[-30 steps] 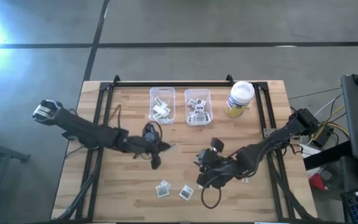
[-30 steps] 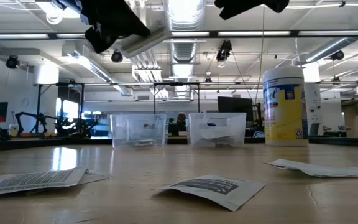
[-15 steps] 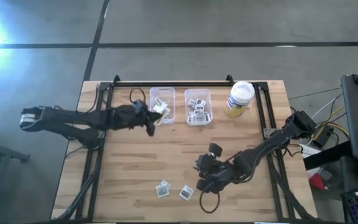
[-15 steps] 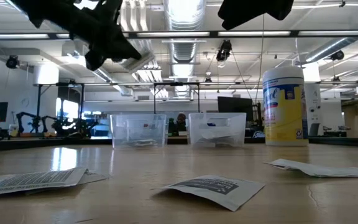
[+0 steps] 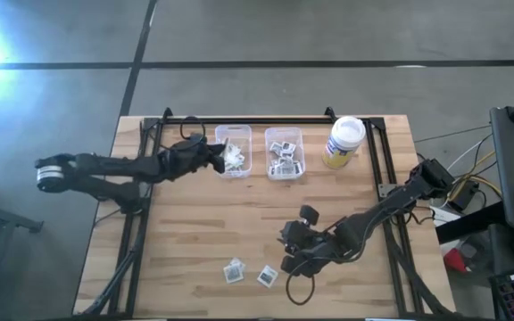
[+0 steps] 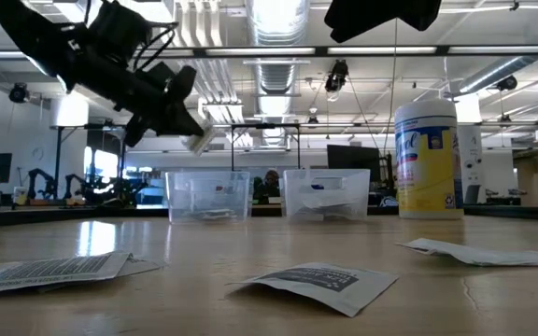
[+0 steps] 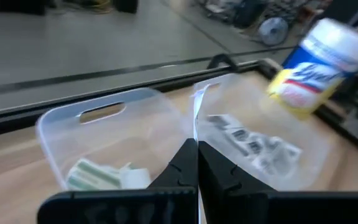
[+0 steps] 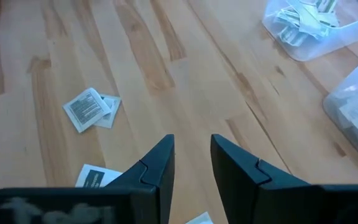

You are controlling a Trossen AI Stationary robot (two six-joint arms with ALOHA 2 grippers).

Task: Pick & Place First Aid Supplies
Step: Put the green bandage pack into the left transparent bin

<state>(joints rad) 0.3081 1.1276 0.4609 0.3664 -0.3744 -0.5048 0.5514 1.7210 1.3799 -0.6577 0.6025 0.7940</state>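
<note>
My left gripper (image 5: 220,159) is shut on a pale narrow packet (image 6: 199,142) and holds it above the left edge of the left clear bin (image 5: 233,150), which has pale strips in it. The right clear bin (image 5: 285,152) holds square printed packets. My right gripper (image 8: 191,155) hovers open over the table's near middle with nothing between its fingers. Below and beside it, square white packets (image 8: 89,109) (image 8: 101,177) lie flat on the wood; they also show from above as packets (image 5: 233,270) (image 5: 267,275). My left gripper pinches the packet between its two shut fingers. The wrist view shows it edge-on as a thin white strip (image 7: 197,115) sticking out past the fingertips. The fingers come from the table's left, slanting a little down. The packet is lifted clear over the bin.
A yellow jar with a white lid (image 5: 344,141) stands at the far right, beside the right bin. A black frame rail (image 5: 248,119) runs along the table's far edge. Bare wood lies between the bins and the loose packets.
My left gripper has swung from the table's middle toward the far edge and the left bin, sinking and turning on the way, with the packet kept in its shut fingers.
</note>
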